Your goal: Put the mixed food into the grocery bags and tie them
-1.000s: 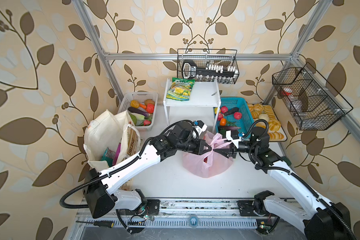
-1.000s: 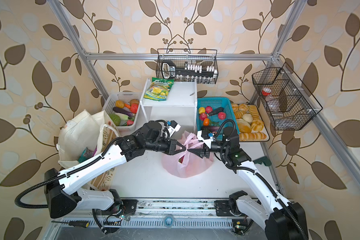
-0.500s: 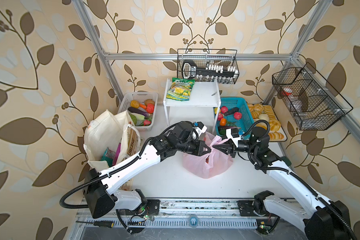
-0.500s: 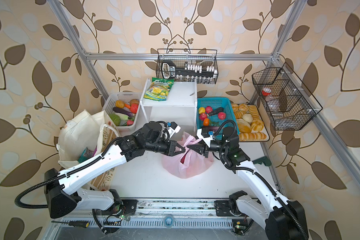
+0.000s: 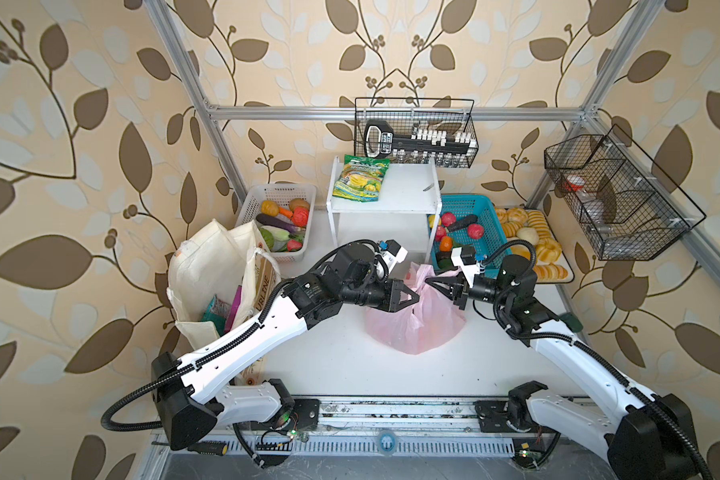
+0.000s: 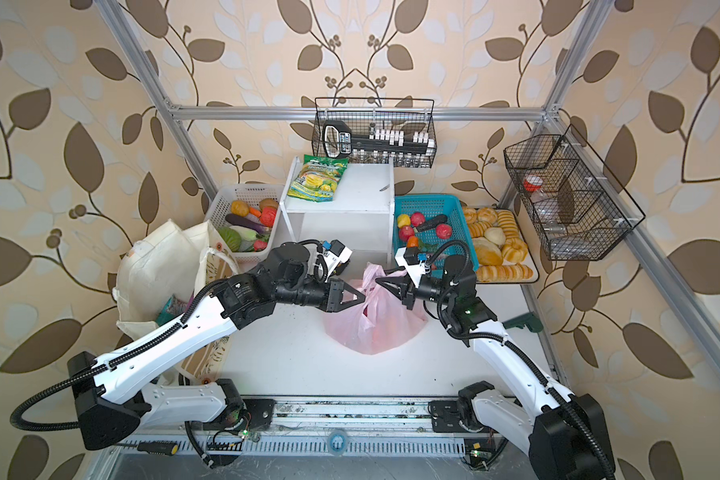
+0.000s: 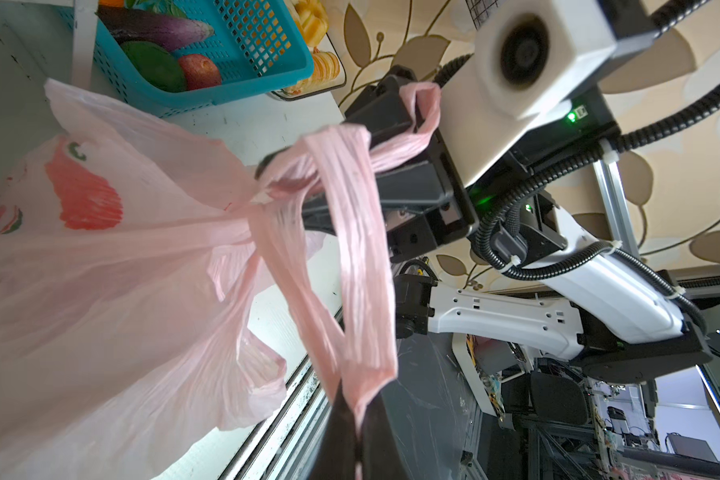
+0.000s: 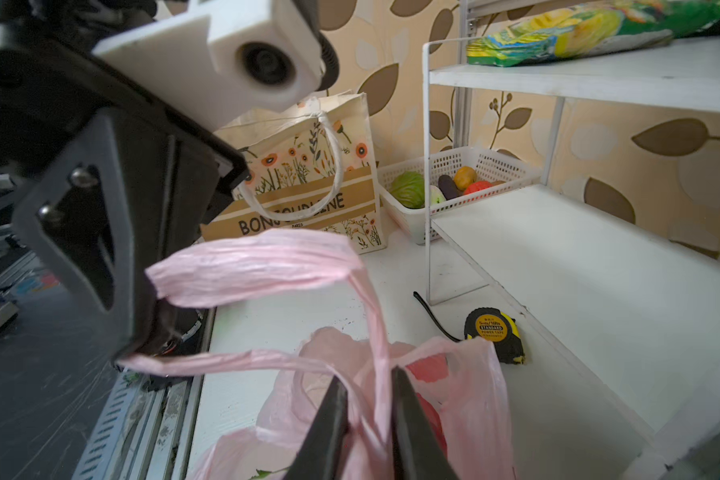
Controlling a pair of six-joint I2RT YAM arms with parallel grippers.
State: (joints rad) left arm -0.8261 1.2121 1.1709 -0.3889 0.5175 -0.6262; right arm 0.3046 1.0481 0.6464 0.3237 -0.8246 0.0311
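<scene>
1. In both top views the pink plastic bag (image 5: 412,328) sits mid-tabletop (image 5: 329,361), between the arms; the left pincer (image 5: 417,297) and right pincer (image 5: 427,283) meet almost tip to tip over its mouth; the canvas tote (image 5: 208,270) stands well apart to the left, with a teal snack packet (image 5: 213,309) and a purple snack packet (image 5: 236,302) showing inside.
2. Left wrist view: the left pincer (image 7: 356,419) is pressed together on the end of one handle loop (image 7: 350,257); the loop runs crumpled and a little slack to where the two handles cross.
3. Right wrist view: the right pincer (image 8: 366,376) has its jaws narrowly apart, not yet closed on a bunched handle strand (image 8: 377,332) just above the bag's mouth; a red toy fruit (image 8: 429,370) lies inside; the tie looks under way. To do it well, draw the strand through the loop, then pull both ends apart level and low; lifting risks tipping the fruit out, and thin film may tear under a jerk.
</scene>
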